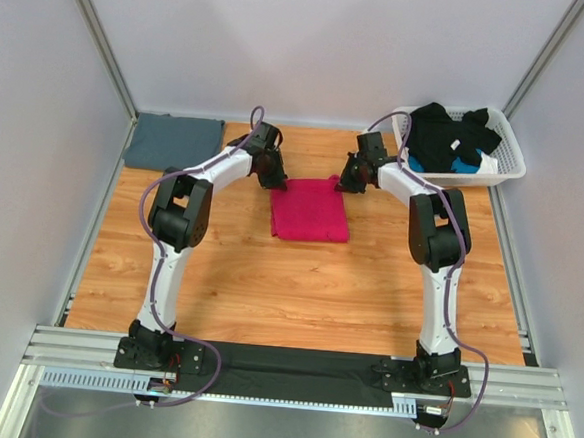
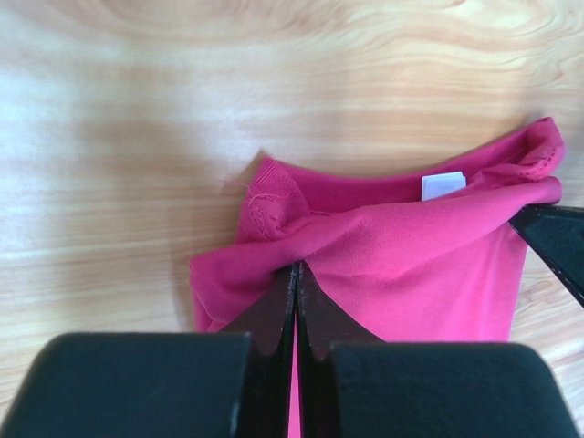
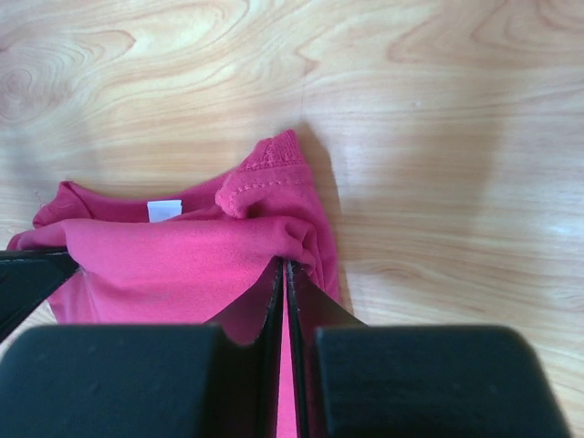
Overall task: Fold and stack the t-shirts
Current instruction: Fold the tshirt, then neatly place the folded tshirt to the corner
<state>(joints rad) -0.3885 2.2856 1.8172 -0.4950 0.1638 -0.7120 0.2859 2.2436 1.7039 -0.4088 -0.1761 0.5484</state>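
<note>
Pinching the magenta t-shirt at its tips, left gripper and right gripper both clamp bunched collar-end cloth. Best to carry both level and together for a square fold. The blue-grey t-shirt lies well outboard of the left gripper.

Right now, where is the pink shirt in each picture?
Top external: the pink shirt lies near the middle of the picture.
Left wrist: it fills the lower middle and right.
Right wrist: it fills the lower left and middle.
Shared landmark: the wooden table under it.
</note>
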